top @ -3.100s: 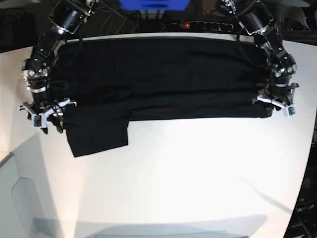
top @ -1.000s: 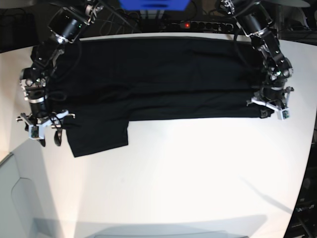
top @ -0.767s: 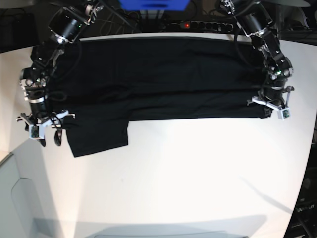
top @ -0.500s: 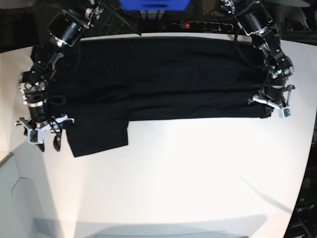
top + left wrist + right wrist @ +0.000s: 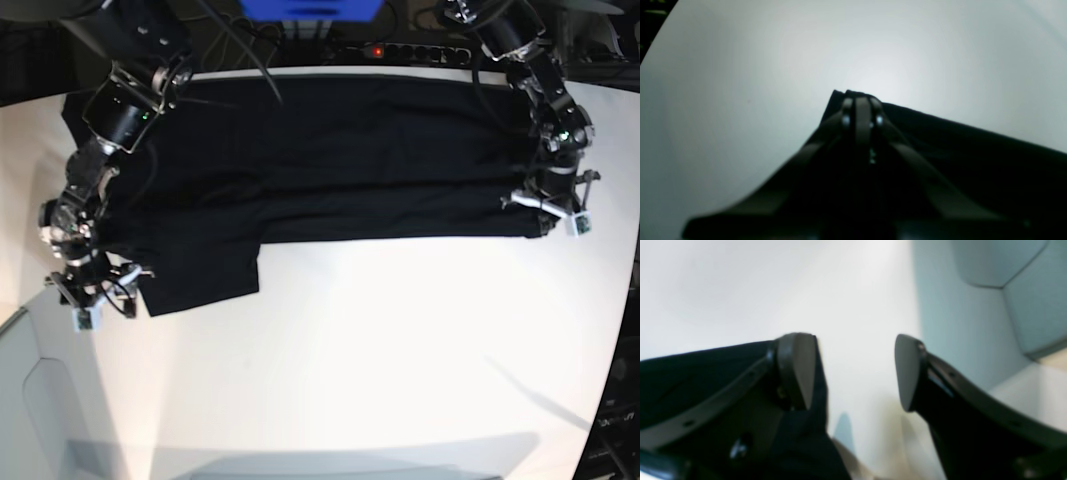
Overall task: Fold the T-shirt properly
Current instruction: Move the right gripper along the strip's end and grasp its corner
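Observation:
The black T-shirt (image 5: 320,160) lies flat across the far half of the white table (image 5: 380,350), one sleeve (image 5: 200,275) reaching toward the front at the left. My left gripper (image 5: 545,215) is at the shirt's right front corner. In the left wrist view its fingers (image 5: 862,110) are pressed together, with the T-shirt corner (image 5: 973,150) poking out just past the tips. My right gripper (image 5: 100,300) is at the sleeve's front left corner. In the right wrist view the right gripper (image 5: 853,370) stands wide open, one pad over the T-shirt's edge (image 5: 690,373), the other over bare table.
A black power strip (image 5: 400,50) and a blue box (image 5: 310,8) sit behind the table's far edge. A pale grey-blue panel (image 5: 40,400) borders the table at the front left, close to my right gripper, and appears as the panel (image 5: 973,290) in the right wrist view.
My right gripper moved toward the front along the shirt's left edge to the sleeve corner, and its jaws opened wider. My left gripper closed at the right front corner.

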